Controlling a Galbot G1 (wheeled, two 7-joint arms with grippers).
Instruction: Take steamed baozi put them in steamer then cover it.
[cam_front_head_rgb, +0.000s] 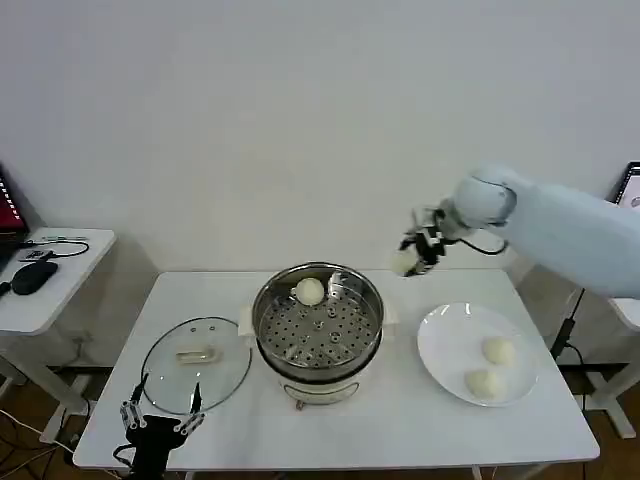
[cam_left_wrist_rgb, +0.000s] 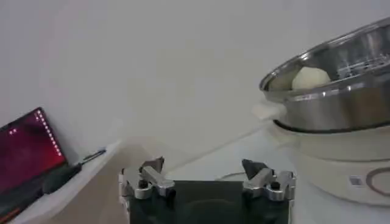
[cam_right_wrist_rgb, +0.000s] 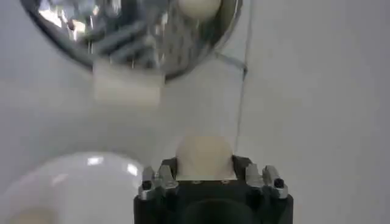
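The right claw (cam_front_head_rgb: 412, 258) hangs in the air above the table (cam_front_head_rgb: 400, 420), between the steamer (cam_front_head_rgb: 318, 325) and the white plate (cam_front_head_rgb: 440, 345), and is clamped on one baozi (cam_right_wrist_rgb: 205, 157), a smooth, pale cream ball that bulges out from between the dark fingers. The steamer is a round, shiny stainless-steel pot on a white base with small side handles. Inside it a perforated metal tray carries a second baozi (cam_front_head_rgb: 310, 291), which sits near the far wall. Two more baozi (cam_front_head_rgb: 497, 351) lie on the flat, glossy plate at the robot's right, close together towards the plate's right side.

The left claw (cam_front_head_rgb: 160, 415) hangs in the air at the table's near left edge with its metal-tipped fingers spread apart and nothing between them. Just beyond it a round glass lid (cam_front_head_rgb: 196, 365) lies flat on the table beside the steamer, a pale oblong handle at its centre.
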